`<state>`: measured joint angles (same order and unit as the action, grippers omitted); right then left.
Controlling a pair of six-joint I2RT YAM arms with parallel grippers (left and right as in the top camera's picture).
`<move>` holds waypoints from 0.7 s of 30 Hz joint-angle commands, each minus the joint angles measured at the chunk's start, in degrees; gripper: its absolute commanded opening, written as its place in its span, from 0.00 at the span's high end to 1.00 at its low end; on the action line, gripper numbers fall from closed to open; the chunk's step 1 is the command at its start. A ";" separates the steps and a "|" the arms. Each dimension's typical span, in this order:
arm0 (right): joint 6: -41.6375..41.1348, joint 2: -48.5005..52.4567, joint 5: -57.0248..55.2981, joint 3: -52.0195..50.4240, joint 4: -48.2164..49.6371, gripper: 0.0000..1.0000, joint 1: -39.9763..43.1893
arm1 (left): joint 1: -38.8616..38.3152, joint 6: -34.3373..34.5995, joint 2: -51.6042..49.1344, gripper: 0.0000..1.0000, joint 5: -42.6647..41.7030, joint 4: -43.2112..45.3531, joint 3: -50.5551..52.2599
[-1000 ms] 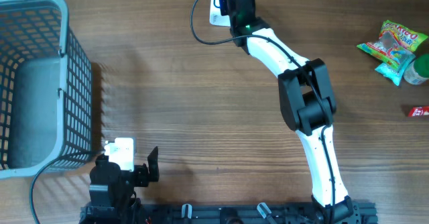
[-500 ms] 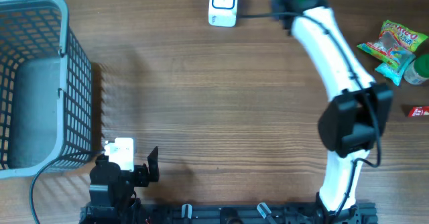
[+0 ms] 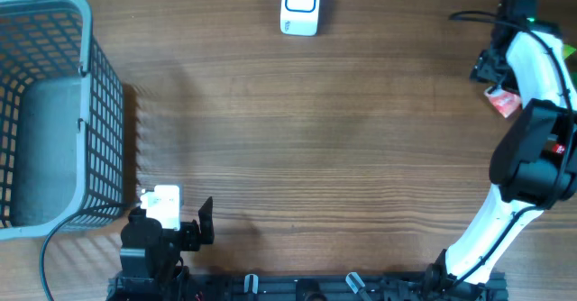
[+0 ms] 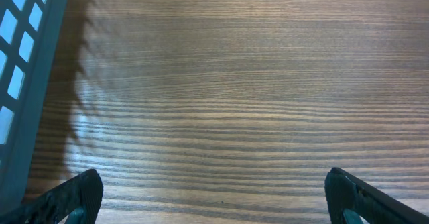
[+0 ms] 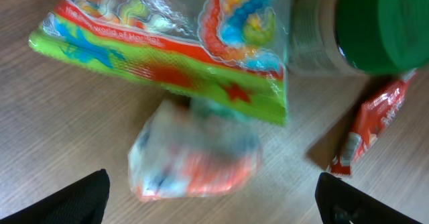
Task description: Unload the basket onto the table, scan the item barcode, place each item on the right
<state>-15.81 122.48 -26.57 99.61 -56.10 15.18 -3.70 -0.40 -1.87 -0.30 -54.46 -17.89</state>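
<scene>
Snack packet [image 5: 194,153] — beneath wide-open, empty right jaws

Left claw [image 4: 214,196] splayed, right claw [image 5: 213,196] splayed

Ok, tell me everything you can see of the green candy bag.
The green candy bag is glossy plastic with a red band and a clear window showing colourful gummy worms. It lies flat on the wooden table, touching a blurred white-orange packet, with its right edge against a green-capped bottle. No jaws touch it.

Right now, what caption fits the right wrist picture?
Open right gripper hovers over a gummy bag, small packet, green-lidded jar and red stick.
</scene>
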 commanded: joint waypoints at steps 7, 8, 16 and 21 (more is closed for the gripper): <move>4.26 -28.20 29.16 6.32 -2.84 0.00 -6.78 | -0.11 -0.85 0.24 0.00 0.15 0.11 0.11; 2.89 -30.69 29.40 6.32 -4.20 0.00 -7.78 | -0.09 -0.85 0.24 0.00 0.15 0.13 0.11; -4.55 -46.71 32.28 6.32 -21.18 0.00 -10.36 | -0.11 -0.85 0.24 0.00 0.15 0.13 0.11; -6.23 -54.45 30.27 6.29 -33.92 0.00 -10.36 | -0.11 -0.85 0.24 0.00 0.15 0.11 0.11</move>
<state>-19.51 72.31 4.08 106.10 -88.05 5.04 -3.70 -0.40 -1.87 -0.30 -54.46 -17.89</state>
